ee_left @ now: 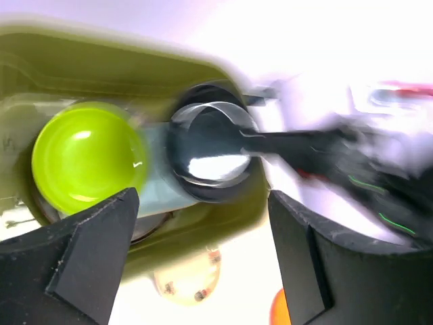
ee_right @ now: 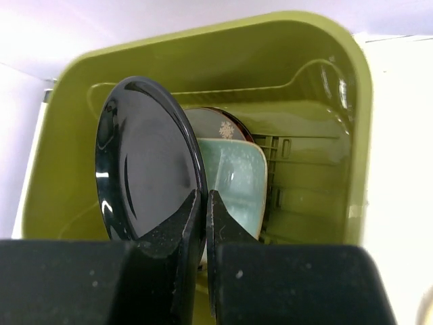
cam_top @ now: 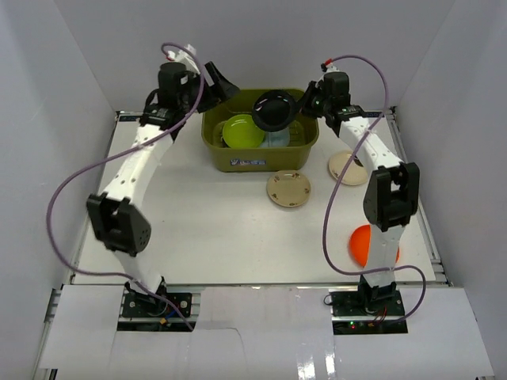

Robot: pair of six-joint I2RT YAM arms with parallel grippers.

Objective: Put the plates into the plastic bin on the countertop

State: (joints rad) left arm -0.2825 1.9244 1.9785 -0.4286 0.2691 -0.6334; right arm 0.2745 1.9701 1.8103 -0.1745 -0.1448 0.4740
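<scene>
Pincer (ee_right: 203, 198) hides black plate's (ee_right: 145, 162) lower rim.

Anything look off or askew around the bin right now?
Nothing spilled or broken. One oddity: the black plate stands on edge, pinched at its rim by the right gripper over the plastic bin, not lying flat.

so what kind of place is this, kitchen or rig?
Likely a lab test cell, not a kitchen: white tabletop boxed by white walls, two robot arms bolted at its near edge, a green bin and loose plates as props, the right end effector holding a black plate.
</scene>
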